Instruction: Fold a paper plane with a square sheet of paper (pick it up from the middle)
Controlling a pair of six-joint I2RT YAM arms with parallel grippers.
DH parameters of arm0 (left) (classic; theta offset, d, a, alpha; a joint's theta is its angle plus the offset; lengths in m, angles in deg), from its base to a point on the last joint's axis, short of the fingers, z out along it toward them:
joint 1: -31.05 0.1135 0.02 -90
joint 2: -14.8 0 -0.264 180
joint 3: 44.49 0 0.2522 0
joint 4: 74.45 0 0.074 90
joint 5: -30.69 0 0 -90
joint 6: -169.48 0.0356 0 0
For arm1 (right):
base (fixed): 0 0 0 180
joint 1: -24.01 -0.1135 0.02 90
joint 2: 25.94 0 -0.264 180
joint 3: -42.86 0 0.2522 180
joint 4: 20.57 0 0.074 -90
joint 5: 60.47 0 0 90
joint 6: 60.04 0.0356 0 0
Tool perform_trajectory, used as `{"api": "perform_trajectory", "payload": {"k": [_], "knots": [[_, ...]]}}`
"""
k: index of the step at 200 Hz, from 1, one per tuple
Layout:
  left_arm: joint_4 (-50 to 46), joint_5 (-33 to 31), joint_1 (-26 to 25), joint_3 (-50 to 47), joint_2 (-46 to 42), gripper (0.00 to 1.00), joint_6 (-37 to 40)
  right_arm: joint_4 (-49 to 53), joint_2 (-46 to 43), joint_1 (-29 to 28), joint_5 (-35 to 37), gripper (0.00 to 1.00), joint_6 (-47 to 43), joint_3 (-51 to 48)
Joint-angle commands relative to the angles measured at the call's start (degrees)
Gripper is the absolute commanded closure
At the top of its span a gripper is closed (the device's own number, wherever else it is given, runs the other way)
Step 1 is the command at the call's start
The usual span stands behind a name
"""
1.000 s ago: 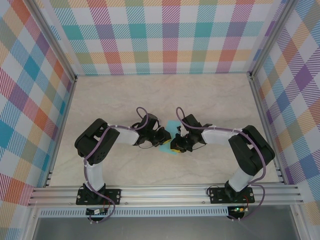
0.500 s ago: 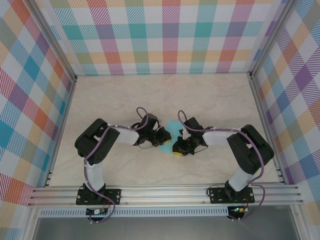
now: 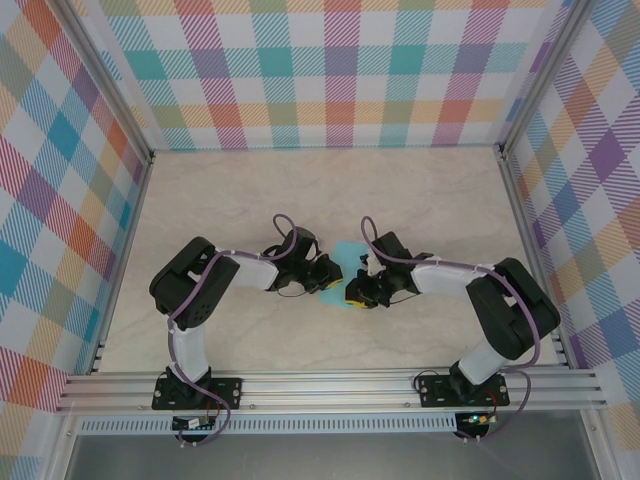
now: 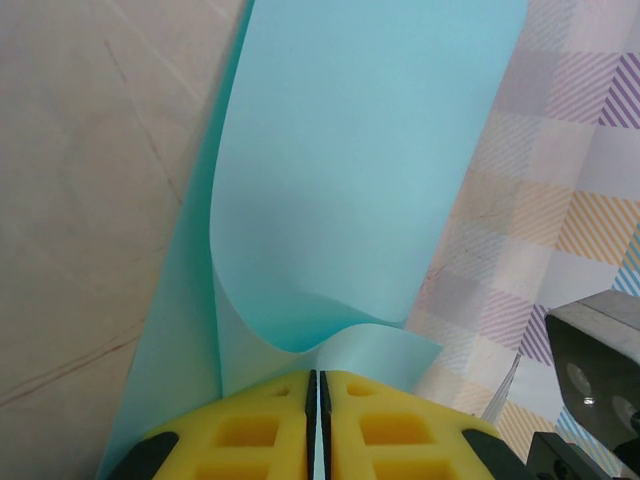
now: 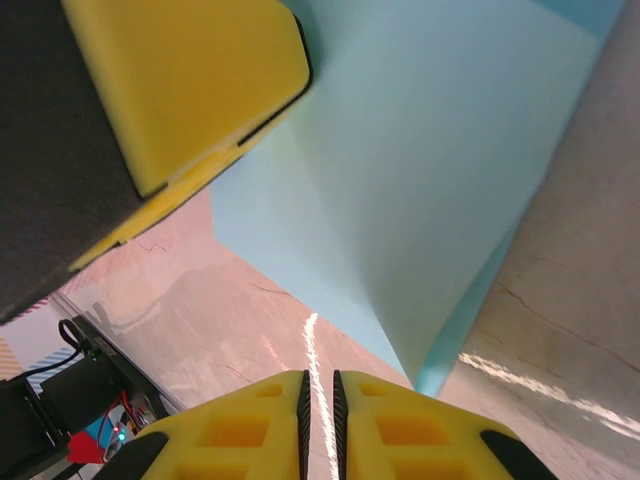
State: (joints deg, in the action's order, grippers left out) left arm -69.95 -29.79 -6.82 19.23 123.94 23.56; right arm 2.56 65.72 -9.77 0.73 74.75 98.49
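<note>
Item: the square sheet of paper (image 4: pixel 350 180), pinched at its near margin between the pressed-together pads of the left gripper (image 4: pixel 318 378); the right gripper (image 5: pixel 320 380) sits just beside it, pads drawn almost together with nothing seen between them. Handling, as judged: very light, limp and easily creased, so best taken gently by an edge or fold. Appearance: plain turquoise, one layer curling up off the table (image 4: pixel 70 150), mid-workspace between both arms.

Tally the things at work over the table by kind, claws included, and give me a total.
turquoise paper sheet: 1
claws: 2 (left claw, right claw)
Total: 3
</note>
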Motion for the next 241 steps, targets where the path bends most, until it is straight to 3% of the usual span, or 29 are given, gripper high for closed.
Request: {"api": "perform_trajectory", "payload": {"k": [1,61,138,241], "knots": [[-3.2,-1.0,-0.8,-1.3,2.3,0.87,0.7,-0.3,3.0,0.2,-1.0,0.83,0.4,2.1],[-3.5,-1.1,-0.8,-1.3,2.1,0.88,0.8,3.4,3.8,0.4,4.9,0.84,-1.2,-2.9],[-3.6,-1.3,-0.8,-1.3,2.6,0.88,0.9,-0.6,1.3,0.5,0.0,0.82,-0.5,-7.5],[-3.3,-1.1,-0.8,-1.1,2.8,0.88,0.8,-2.2,-6.4,0.7,0.5,0.79,4.9,-10.2]]}}
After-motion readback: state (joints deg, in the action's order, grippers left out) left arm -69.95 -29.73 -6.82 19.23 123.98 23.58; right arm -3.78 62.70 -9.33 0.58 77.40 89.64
